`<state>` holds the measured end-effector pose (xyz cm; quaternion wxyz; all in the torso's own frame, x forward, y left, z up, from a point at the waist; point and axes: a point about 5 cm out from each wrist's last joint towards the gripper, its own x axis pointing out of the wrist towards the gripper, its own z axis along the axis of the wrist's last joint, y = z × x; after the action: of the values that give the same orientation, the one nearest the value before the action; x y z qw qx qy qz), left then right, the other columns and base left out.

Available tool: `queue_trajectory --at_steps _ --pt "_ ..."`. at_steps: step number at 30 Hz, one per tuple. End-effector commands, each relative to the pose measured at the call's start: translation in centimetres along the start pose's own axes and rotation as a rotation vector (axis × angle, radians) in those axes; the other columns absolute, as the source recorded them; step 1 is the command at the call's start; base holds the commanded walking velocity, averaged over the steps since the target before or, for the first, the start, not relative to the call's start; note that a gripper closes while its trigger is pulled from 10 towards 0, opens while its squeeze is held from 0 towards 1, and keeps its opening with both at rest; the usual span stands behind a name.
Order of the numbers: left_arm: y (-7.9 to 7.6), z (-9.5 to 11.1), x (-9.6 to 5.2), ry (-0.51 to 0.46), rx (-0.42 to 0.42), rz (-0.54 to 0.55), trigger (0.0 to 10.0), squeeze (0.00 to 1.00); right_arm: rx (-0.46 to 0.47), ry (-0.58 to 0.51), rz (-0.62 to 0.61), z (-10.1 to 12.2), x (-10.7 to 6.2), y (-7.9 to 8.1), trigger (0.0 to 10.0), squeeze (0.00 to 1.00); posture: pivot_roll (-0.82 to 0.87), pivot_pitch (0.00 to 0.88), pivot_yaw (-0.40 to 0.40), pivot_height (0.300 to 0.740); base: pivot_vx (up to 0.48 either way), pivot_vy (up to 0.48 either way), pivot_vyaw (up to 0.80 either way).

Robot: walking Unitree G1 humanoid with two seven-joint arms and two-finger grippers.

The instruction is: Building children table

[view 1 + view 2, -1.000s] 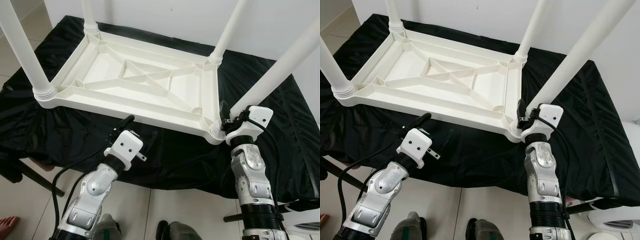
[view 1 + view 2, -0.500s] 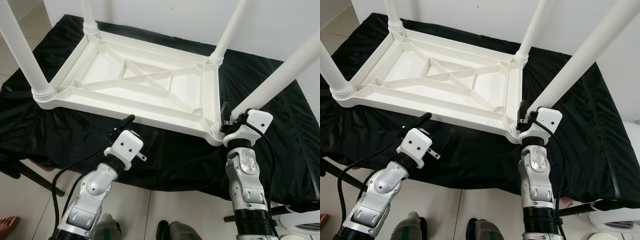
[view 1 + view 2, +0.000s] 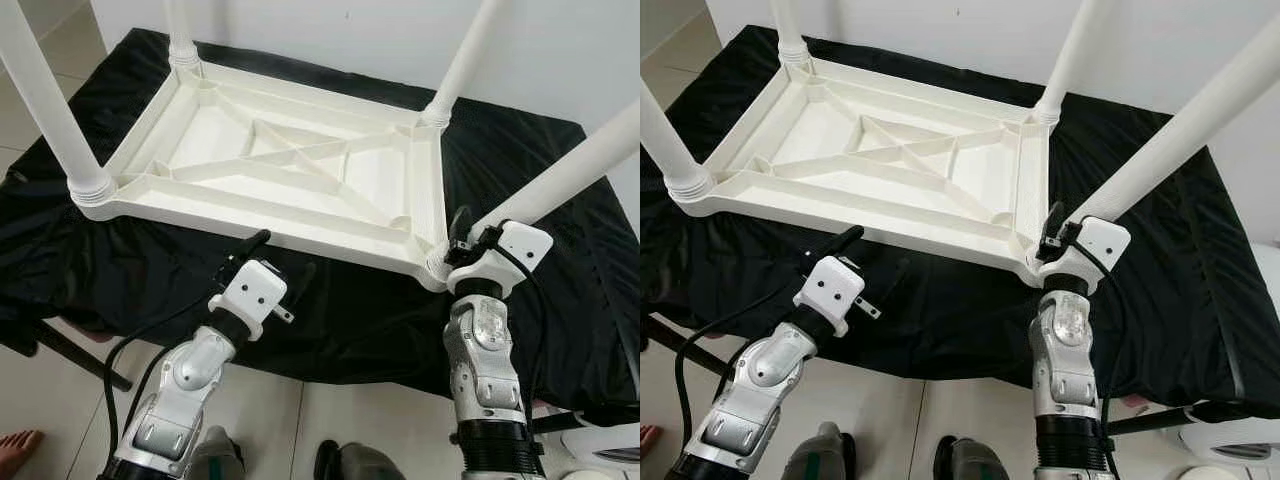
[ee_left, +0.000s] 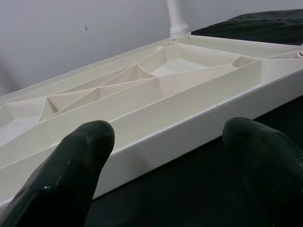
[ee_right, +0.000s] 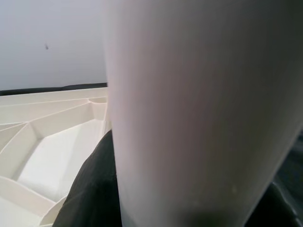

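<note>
A white plastic children's table (image 3: 250, 222) lies upside down on a black cloth, ribs facing up. Legs stand at the near-left corner (image 3: 45, 100), far-left corner (image 3: 180, 30) and far-right corner (image 3: 460, 65). The near-right leg (image 3: 580, 170) leans out to the right from its corner socket. My right gripper (image 3: 462, 240) is shut on this leg just above the socket; in the right wrist view the leg (image 5: 199, 109) sits against one black finger (image 5: 92, 189). My left gripper (image 3: 282, 256) hovers open just in front of the table's near rail (image 4: 189, 137), holding nothing.
The black cloth (image 3: 120, 270) covers a low platform whose front edge runs just below my grippers. A white wall (image 3: 330, 30) is right behind it. A person's bare foot (image 3: 15, 450) is on the tiled floor at the lower left, and a white object (image 3: 1230, 450) at the lower right.
The near-right leg has tilted further down and to the right in my right gripper, whose wrist has turned with it. The left gripper has stayed put.
</note>
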<state>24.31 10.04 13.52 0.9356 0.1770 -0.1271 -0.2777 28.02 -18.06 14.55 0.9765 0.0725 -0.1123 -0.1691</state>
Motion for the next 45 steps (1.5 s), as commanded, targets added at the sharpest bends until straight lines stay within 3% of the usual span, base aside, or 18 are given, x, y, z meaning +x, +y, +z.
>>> queue_trajectory --at_steps 1,13,25,36,45 --pt "-0.3 0.1 -0.1 0.001 -0.010 -0.014 10.0 0.00 -0.071 0.170 -0.144 -3.2 -0.8 -2.9 10.0 0.00 0.06 0.123 -0.065 0.740 0.000 0.000 0.00" --pt "-0.4 0.1 -0.2 0.002 -0.013 -0.015 10.0 0.00 -0.044 0.213 -0.210 -3.0 0.3 -2.2 10.0 0.00 0.06 0.124 -0.068 0.740 0.000 0.000 0.00" --pt "-0.5 0.2 -0.1 0.000 -0.019 -0.016 10.0 0.00 -0.082 0.262 -0.238 -3.4 0.8 -2.9 10.0 0.00 0.05 0.120 -0.072 0.740 0.000 0.000 0.00" --pt "-0.6 0.2 -0.1 0.000 -0.022 -0.014 10.0 0.00 -0.124 0.296 -0.206 -4.4 -0.3 -3.2 10.0 0.00 0.05 0.119 -0.072 0.740 0.000 0.000 0.00" --pt "-0.6 0.2 -0.1 0.000 -0.020 -0.014 10.0 0.00 -0.100 0.370 -0.162 -5.6 -1.0 -3.2 10.0 0.00 0.05 0.120 -0.073 0.740 0.000 0.000 0.00"
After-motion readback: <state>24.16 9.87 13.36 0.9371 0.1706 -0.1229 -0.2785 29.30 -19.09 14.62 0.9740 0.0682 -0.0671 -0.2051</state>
